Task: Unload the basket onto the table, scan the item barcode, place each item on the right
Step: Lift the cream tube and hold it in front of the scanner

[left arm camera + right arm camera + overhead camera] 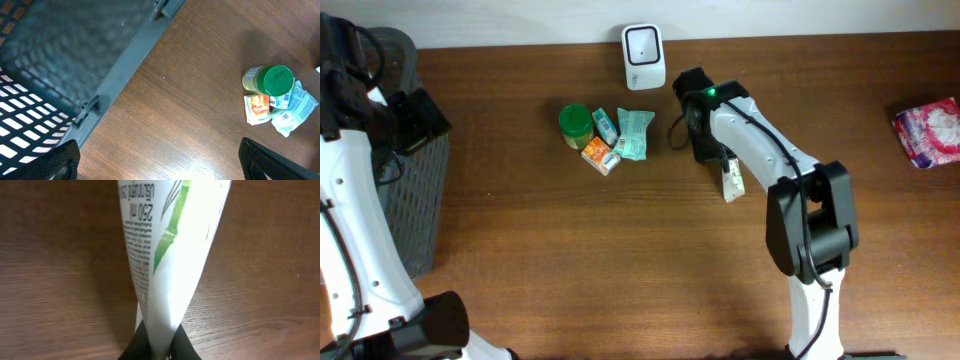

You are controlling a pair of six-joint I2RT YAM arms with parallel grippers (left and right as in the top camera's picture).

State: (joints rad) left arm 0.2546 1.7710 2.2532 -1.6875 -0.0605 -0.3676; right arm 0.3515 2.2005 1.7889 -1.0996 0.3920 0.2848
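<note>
My right gripper (159, 341) is shut on the flat crimped end of a white tube (167, 245) with green bamboo print and small black text. The tube widens away from the jaws and hangs over the wooden table. From overhead, the right gripper (717, 158) and the tube (732, 182) are just right of and in front of the white scanner (643, 56) at the back edge. No barcode shows on the tube. My left gripper (162, 162) is open and empty beside the grey basket (120, 60).
A small pile lies in front of the scanner: a green-lidded jar (575, 124), an orange packet (601, 155) and teal sachets (633, 133). A pink package (930, 132) sits at the far right. The grey mesh basket (415, 200) stands at the left edge.
</note>
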